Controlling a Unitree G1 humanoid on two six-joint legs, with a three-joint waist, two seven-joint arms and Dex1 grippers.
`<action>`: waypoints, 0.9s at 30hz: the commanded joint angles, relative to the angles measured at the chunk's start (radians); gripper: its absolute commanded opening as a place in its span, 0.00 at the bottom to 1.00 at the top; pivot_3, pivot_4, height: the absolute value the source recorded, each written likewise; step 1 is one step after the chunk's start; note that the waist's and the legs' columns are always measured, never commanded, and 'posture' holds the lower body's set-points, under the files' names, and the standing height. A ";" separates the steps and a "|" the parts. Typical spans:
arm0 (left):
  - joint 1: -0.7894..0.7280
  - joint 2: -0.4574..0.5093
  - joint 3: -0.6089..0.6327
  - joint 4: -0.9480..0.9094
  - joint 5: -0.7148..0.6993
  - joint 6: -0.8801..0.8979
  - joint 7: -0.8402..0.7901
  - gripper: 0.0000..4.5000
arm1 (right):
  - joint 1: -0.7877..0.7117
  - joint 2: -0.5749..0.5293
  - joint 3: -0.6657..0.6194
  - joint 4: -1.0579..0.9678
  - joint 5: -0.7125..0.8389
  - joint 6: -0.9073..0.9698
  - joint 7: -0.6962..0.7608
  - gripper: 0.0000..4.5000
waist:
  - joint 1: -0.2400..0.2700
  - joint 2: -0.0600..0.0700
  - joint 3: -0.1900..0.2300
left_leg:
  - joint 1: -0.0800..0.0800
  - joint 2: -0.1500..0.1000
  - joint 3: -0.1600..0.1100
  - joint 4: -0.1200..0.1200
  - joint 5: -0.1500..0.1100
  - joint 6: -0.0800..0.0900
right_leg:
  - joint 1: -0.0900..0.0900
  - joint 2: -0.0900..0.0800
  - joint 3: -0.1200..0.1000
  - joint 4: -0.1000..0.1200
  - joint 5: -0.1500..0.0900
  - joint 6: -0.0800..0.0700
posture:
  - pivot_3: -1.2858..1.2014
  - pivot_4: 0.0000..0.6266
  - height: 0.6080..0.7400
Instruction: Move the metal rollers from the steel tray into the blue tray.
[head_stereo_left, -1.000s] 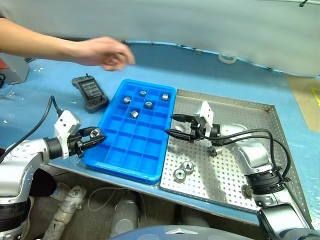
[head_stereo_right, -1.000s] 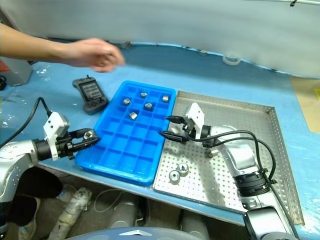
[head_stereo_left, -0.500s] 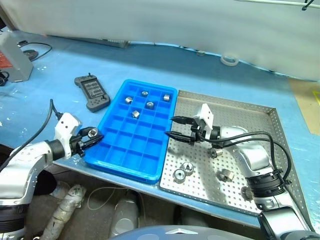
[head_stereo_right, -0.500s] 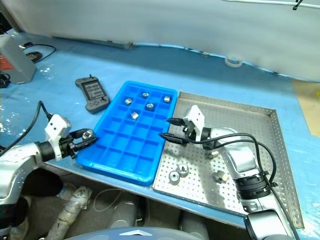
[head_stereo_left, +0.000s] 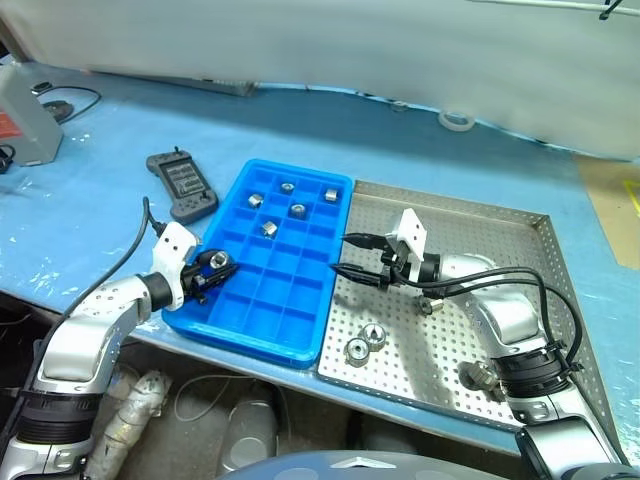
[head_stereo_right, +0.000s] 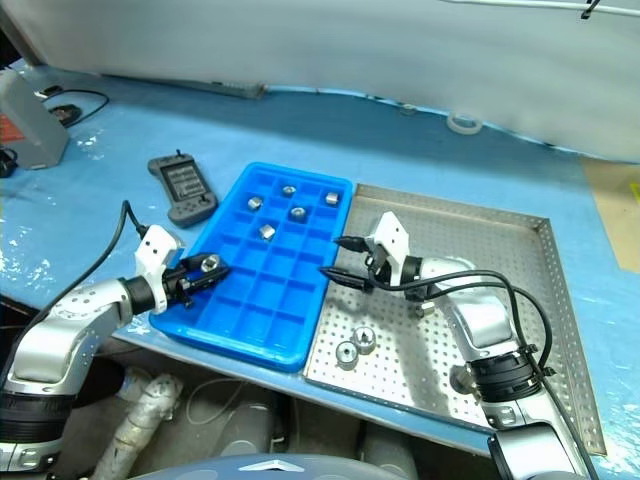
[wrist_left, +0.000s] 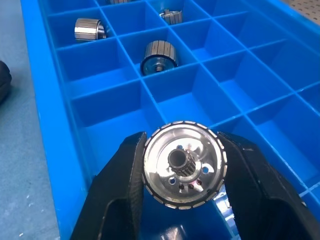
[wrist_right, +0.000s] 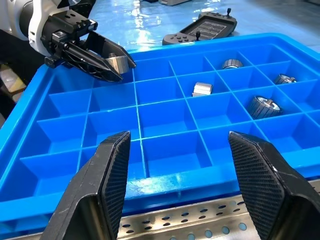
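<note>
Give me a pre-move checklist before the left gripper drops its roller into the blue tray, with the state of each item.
1. Grip: left gripper shut on the held roller, a finger on each side. Ok.
2. Position: the held roller is over the blue tray, above its left column. Ok.
3. Target cell: the compartment below the held roller looks empty. Ok.
4. Centring over one cell rather than a divider wall: cannot tell.
5. Right gripper: open, empty, hovering at the steel tray edge beside the blue tray, apart from the left gripper. Ok.
6. Work left: loose rollers remain on the steel tray. Not ok.
</note>
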 joint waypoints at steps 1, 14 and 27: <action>0.131 -0.007 0.012 -0.133 -0.014 0.017 0.029 0.63 | 0.003 -0.008 -0.011 -0.028 0.000 -0.018 -0.002 0.72 | -0.011 0.000 0.000 | 0.000 0.000 0.000 0.000 0.000 0.000 | 0.000 0.000 0.000 0.000 0.000 0.000 | 0.57 0.24 1.00; 0.025 -0.034 0.095 -0.031 0.015 -0.002 0.174 0.83 | -0.039 0.020 0.011 0.042 -0.035 -0.061 -0.001 0.72 | 0.000 0.000 0.000 | 0.008 0.004 -0.001 -0.001 0.002 -0.004 | 0.000 0.002 -0.001 0.001 -0.002 0.005 | 0.58 0.24 1.00; -0.200 0.032 0.077 0.045 -0.173 0.060 -0.040 0.83 | 0.027 0.019 -0.034 -0.039 -0.008 -0.041 -0.064 0.72 | -0.002 -0.001 0.000 | 0.006 0.014 -0.001 -0.001 0.003 -0.012 | 0.001 0.012 -0.001 0.002 -0.001 0.005 | 0.54 0.24 1.00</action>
